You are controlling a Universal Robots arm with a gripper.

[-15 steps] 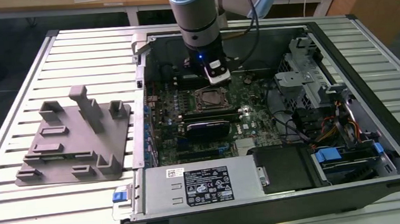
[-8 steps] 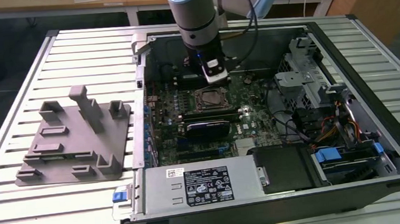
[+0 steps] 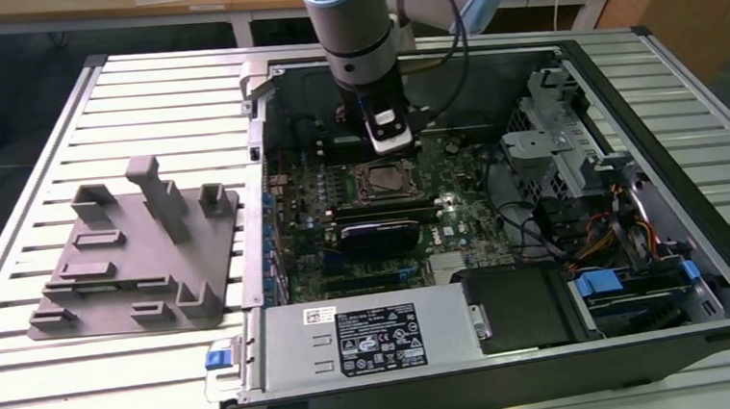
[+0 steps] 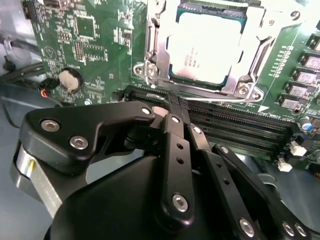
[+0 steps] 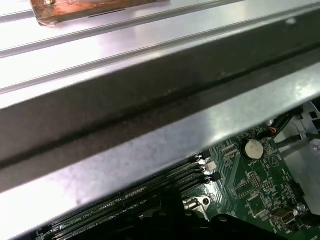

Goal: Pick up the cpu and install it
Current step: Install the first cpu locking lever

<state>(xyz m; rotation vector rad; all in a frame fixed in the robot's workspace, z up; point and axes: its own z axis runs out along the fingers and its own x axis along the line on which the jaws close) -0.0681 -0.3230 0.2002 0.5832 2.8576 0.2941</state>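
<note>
Although I cannot confirm it is fully seated, the cpu (image 4: 206, 47) lies flat in its socket frame (image 4: 150, 60) on the motherboard (image 4: 85, 45), its silver top facing up in the second wrist view and squarely bounded by the metal bracket. In the exterior view I see the same chip (image 3: 378, 179) near the middle of the board inside the open computer case (image 3: 678, 269). My hand (image 4: 175, 102) sits just beside the socket, over the black memory slots (image 4: 240, 130); its fingers (image 4: 172, 145) are pressed together at the tips with nothing between them, so it carries nothing. I judge the pick and the placing to be done, since the chip is in the socket and the hand is free of it. Whether the retaining frame is closed and its lever latched I cannot tell from here. The grey fixture block (image 3: 137, 259) stands on the table (image 3: 95, 378) at the exterior view's left, well apart from the case.
</note>
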